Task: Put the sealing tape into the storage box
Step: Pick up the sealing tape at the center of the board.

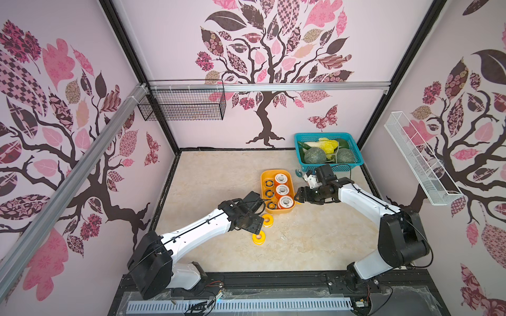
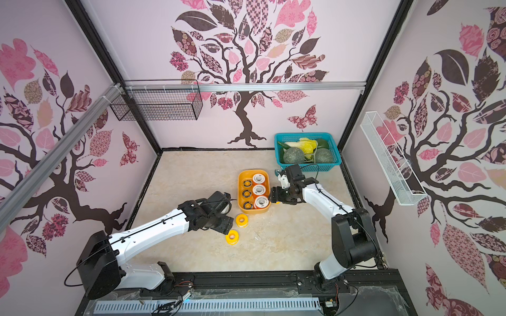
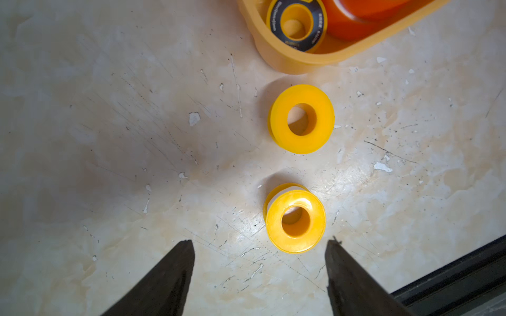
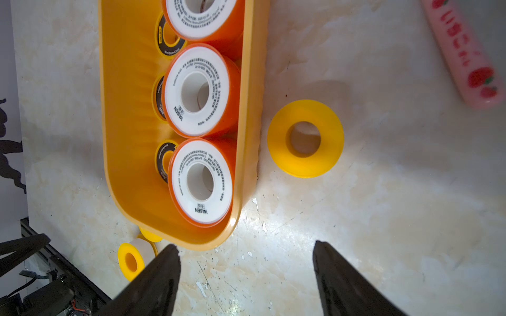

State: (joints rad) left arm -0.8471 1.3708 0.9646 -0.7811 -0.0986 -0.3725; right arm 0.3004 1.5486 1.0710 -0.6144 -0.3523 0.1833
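The yellow-orange storage box (image 1: pixel 290 182) (image 4: pixel 117 153) holds three white-faced, orange-rimmed sealing tape spools (image 1: pixel 282 190) and three black-ringed ones (image 1: pixel 269 193). Two all-yellow spools (image 1: pixel 267 219) (image 1: pixel 258 237) lie on the table in front of the box. My left gripper (image 1: pixel 256 227) (image 3: pixel 260 242) hangs open above them; the nearer spool (image 3: pixel 295 221) lies just beyond its fingertips, toward one finger. A third yellow spool (image 4: pixel 305 138) lies against the box's right side. My right gripper (image 1: pixel 298 196) (image 4: pixel 245 246) is open and empty by the box's near right corner.
A teal latticed basket (image 1: pixel 323 135) with vegetables stands at the back right. A spoon with a pink handle (image 4: pixel 462 54) lies between it and the box. A black wire basket (image 1: pixel 183 104) and a white mesh basket (image 1: pixel 419 161) hang on the walls.
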